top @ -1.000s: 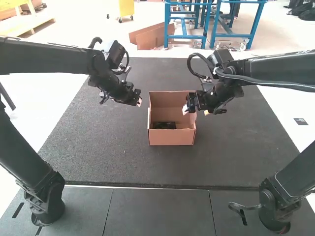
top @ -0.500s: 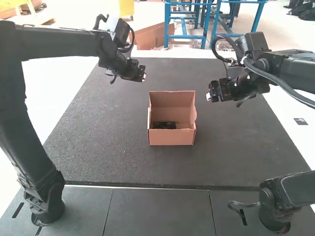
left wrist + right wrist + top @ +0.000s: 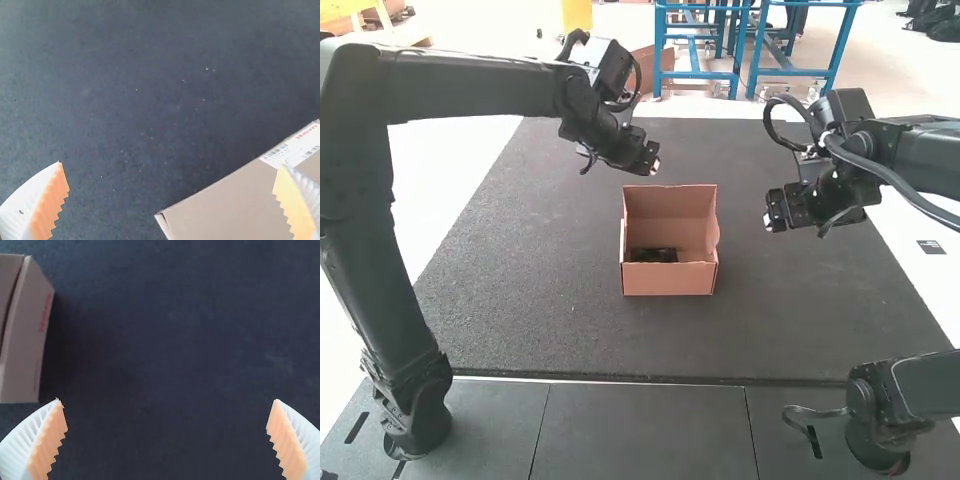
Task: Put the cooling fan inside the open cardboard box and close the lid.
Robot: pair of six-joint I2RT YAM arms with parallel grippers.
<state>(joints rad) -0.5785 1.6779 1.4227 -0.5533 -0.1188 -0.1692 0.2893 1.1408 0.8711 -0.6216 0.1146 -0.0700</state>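
An open cardboard box (image 3: 669,272) stands mid-mat, its lid (image 3: 670,208) upright along the far side. The dark cooling fan (image 3: 653,254) lies inside on the bottom. My left gripper (image 3: 640,160) hovers just behind and above the lid's top edge, open; in the left wrist view its orange pads (image 3: 48,206) are wide apart, with the lid's outer face (image 3: 235,202) below them. My right gripper (image 3: 777,212) hangs open to the right of the box, apart from it. The right wrist view has its fingers (image 3: 46,441) spread over bare mat, with the box's side (image 3: 22,330) off to one edge.
The black mat (image 3: 520,270) covers the table around the box, with open room on every side. A white floor strip runs along the mat's left edge (image 3: 420,200).
The left gripper swung from the box's left side up and right to behind the lid. The right gripper drew away from the box's right flap, rightward. The box stayed put.
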